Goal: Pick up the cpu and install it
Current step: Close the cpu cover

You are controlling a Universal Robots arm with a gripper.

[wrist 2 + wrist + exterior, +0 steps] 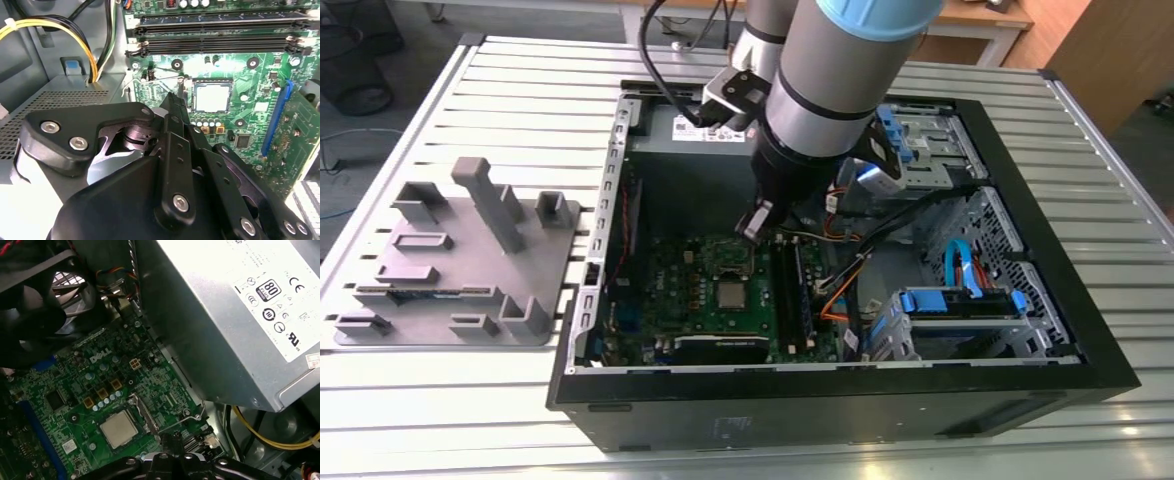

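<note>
Cpu (731,293) seated in motherboard (680,290) socket; closed, empty gripper (755,222) hovers just beyond it, toward the far side.

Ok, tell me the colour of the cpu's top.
Shiny silver-grey, clearest in the second wrist view: the cpu sits on the green motherboard.

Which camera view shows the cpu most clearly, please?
The first wrist view shows the cpu best: its silver top lies flat on the green motherboard, unobstructed. The second wrist view also shows it, just beyond the gripper. In the exterior view it appears small, inside the computer case.
</note>
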